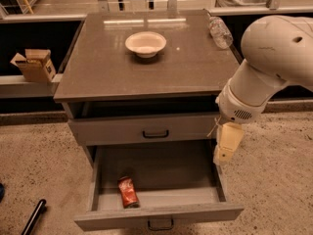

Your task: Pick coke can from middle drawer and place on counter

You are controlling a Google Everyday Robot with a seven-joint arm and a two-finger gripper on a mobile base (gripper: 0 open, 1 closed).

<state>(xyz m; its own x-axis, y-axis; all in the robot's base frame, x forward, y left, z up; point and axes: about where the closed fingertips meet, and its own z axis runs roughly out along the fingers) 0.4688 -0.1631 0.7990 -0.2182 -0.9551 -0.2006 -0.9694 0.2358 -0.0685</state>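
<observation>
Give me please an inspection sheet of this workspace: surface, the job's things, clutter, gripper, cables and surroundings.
Surface: counter, grey-brown and glossy, carries two items.
Job's things: coke can lies on its side in the open middle drawer, near the front left; not yet picked.
Clutter: white bowl at the counter's back centre; clear plastic bottle lying at its back right corner.
Gripper: gripper hangs over the drawer's right side, well apart from the can.
Cables: nothing seen.
Surroundings: upper drawer closed; cardboard box on the left ledge; black rod on the speckled floor.
</observation>
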